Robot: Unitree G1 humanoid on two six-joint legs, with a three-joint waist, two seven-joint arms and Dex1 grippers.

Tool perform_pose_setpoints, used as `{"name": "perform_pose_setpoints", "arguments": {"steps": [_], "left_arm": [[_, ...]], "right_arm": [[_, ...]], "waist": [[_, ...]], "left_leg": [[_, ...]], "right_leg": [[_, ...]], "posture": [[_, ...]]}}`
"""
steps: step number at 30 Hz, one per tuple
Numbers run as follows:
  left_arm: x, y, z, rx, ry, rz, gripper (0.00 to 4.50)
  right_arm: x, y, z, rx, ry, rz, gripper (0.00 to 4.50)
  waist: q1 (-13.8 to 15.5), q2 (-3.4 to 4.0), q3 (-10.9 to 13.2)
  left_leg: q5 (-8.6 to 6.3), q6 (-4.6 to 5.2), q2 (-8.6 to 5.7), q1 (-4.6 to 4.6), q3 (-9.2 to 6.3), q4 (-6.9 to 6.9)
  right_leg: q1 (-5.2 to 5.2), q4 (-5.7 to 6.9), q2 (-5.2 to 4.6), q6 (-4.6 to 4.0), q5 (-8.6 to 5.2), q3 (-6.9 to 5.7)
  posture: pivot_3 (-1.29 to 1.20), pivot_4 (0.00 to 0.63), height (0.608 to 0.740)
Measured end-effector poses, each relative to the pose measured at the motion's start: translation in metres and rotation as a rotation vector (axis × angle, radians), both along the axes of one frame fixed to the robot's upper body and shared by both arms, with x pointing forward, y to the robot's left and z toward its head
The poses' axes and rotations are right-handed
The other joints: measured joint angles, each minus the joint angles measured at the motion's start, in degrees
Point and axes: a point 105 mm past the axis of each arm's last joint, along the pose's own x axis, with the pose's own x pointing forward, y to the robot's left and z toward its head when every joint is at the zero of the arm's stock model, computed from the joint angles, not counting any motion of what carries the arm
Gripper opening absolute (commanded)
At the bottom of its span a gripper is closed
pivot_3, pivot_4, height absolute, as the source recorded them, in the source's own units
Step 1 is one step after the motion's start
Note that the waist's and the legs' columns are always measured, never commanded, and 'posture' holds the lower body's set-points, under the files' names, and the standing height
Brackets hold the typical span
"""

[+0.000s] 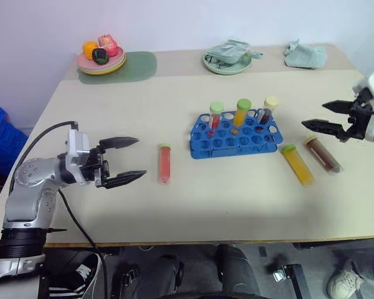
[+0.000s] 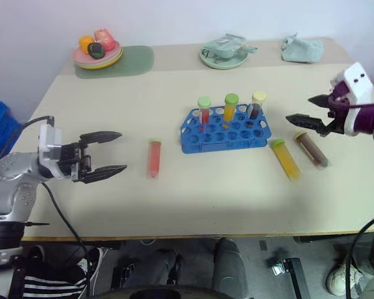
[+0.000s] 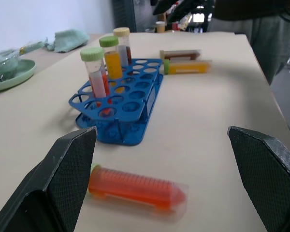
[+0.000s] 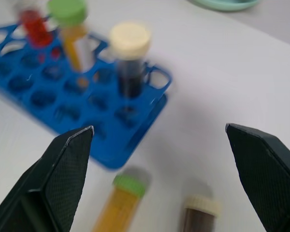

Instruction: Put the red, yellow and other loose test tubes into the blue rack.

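The blue rack [image 1: 202,148] stands mid-table with three capped tubes upright in its back row: red [image 1: 215,116], orange-yellow [image 1: 242,112] and dark [image 1: 268,109]. A red loose tube [image 1: 164,162] lies left of the rack. A yellow tube [image 1: 297,164] and a brown tube [image 1: 322,154] lie side by side to its right. My left gripper [image 1: 141,157] is open and empty, level, pointing at the red tube [image 3: 135,187] from the left, a short gap away. My right gripper [image 1: 314,114] is open and empty, hovering above the brown tube [image 4: 199,217] and the yellow tube [image 4: 118,208].
At the back left a plate [image 1: 81,62] of toy fruit rests on a green mat [image 1: 142,65]. A green plate [image 1: 212,65] holding a cloth and a loose cloth [image 1: 305,55] lie along the back edge. A blue bin [image 1: 0,137] stands off the table's left side.
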Motion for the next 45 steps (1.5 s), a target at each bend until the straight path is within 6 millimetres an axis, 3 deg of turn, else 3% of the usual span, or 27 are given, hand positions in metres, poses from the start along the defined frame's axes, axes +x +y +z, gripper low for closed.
{"name": "perform_pose_setpoints", "arguments": {"steps": [4,14,22,28,45], "left_arm": [[0.002,-0.004,0.002,-0.010,-0.007,-0.012,4.42],[0.009,-0.026,0.000,-0.031,0.003,-0.075,4.42],[0.009,-0.031,0.000,-0.049,0.019,-0.064,4.42],[-0.001,-0.032,-0.006,-0.054,0.036,-0.043,4.42],[-0.015,-0.022,-0.011,-0.069,0.058,0.026,4.42]], "right_arm": [[0.001,0.002,-0.004,0.036,0.102,-0.071,4.50],[-0.001,-0.030,-0.011,-0.077,0.356,-0.411,4.50],[0.000,-0.031,-0.025,-0.157,0.537,-0.426,4.50],[0.010,-0.028,-0.037,-0.108,0.636,-0.462,4.50],[0.022,-0.039,-0.066,-0.178,0.704,-0.476,4.50]], "waist": [[0.0,0.00,0.0],[-0.2,0.00,0.0],[-0.2,-0.02,0.0],[-0.3,-0.03,0.0],[-0.3,-0.02,0.0]], "left_leg": [[0.00,0.01,-0.03,-0.03,0.06,0.03],[0.00,0.01,-0.01,-0.03,0.19,0.01],[-0.01,0.02,0.00,-0.05,0.27,0.01],[-0.01,0.02,0.00,-0.06,0.34,0.00],[-0.01,0.02,-0.01,-0.04,0.39,0.01]], "right_leg": [[0.00,-0.04,-0.02,0.03,0.05,0.03],[-0.09,-0.03,0.01,0.04,0.07,0.16],[-0.14,-0.04,0.03,0.10,0.10,0.26],[-0.22,-0.02,0.05,0.11,0.12,0.36],[-0.23,0.01,0.07,0.09,0.13,0.41]], "posture": [[0.00,0.150,0.740],[0.00,0.150,0.740],[0.00,0.150,0.740],[0.00,0.150,0.740],[0.00,0.150,0.740]]}}
